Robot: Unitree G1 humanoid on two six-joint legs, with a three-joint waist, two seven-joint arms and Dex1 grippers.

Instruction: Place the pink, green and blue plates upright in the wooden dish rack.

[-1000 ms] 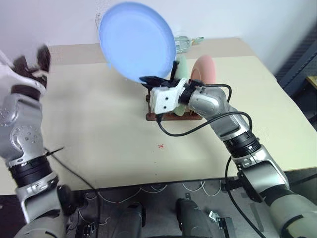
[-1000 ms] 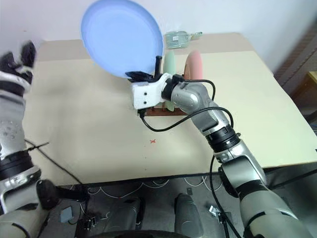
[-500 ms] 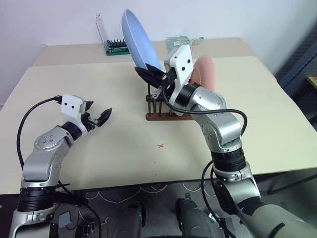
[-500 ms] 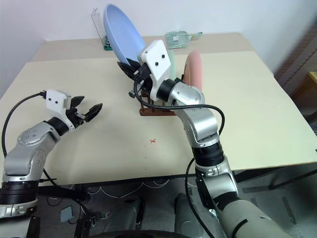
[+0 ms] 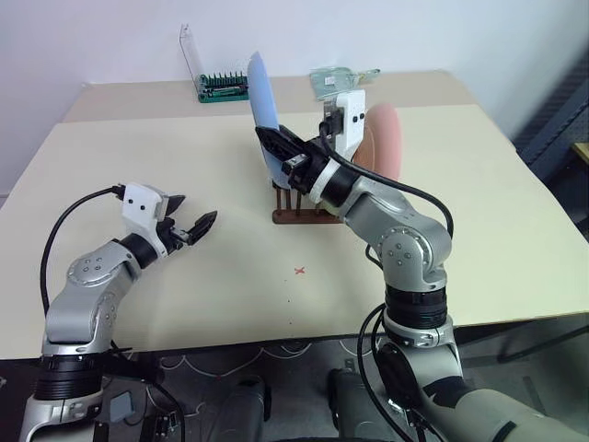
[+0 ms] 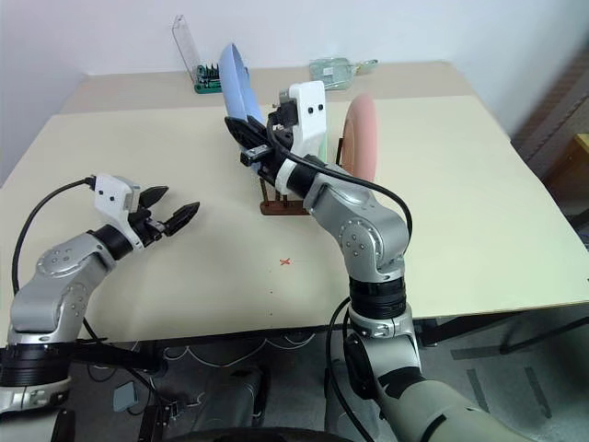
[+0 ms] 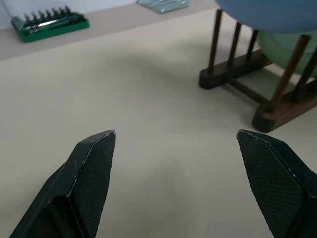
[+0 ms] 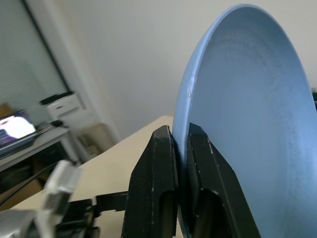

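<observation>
The light blue round plastic plate (image 5: 262,103) is held upright and edge-on above the small dark reddish-brown wooden dish rack (image 5: 296,204), its rim pinched between the closed black fingers of the right gripper (image 5: 283,152). The pale mint-green plate (image 7: 290,47) and the larger salmon-pink plate (image 5: 385,140) are seen standing between the rack's pegs. The left gripper (image 5: 191,227) is kept low over the beige table (image 5: 184,157), well apart from the rack, its fingers spread wide and empty.
</observation>
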